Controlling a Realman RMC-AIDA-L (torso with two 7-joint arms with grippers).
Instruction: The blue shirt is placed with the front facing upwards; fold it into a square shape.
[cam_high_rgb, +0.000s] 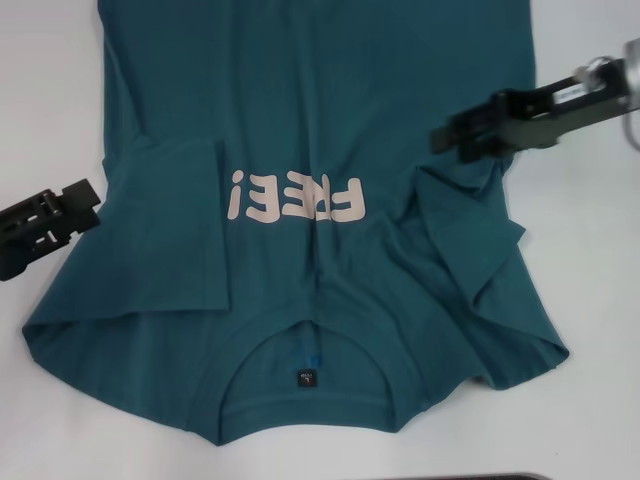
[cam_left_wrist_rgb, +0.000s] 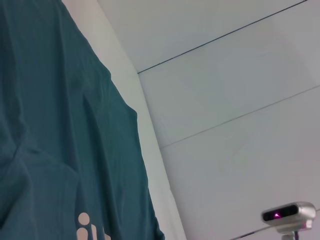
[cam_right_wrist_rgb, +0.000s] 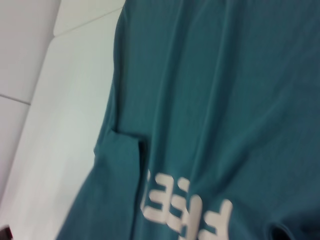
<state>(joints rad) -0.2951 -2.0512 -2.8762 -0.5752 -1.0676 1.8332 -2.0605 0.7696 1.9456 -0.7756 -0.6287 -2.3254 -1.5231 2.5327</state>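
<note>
The blue shirt (cam_high_rgb: 300, 150) lies front up on the white table (cam_high_rgb: 590, 330), its collar (cam_high_rgb: 308, 385) toward the robot, both sleeves folded inward beside the pink "FREE!" lettering (cam_high_rgb: 296, 195). The right gripper (cam_high_rgb: 462, 135) is over the shirt's right edge, just beyond the folded right sleeve (cam_high_rgb: 470, 245), and I cannot tell if its fingers are apart. The left gripper (cam_high_rgb: 80, 203) is at the shirt's left edge; its fingers I cannot tell either.
</note>
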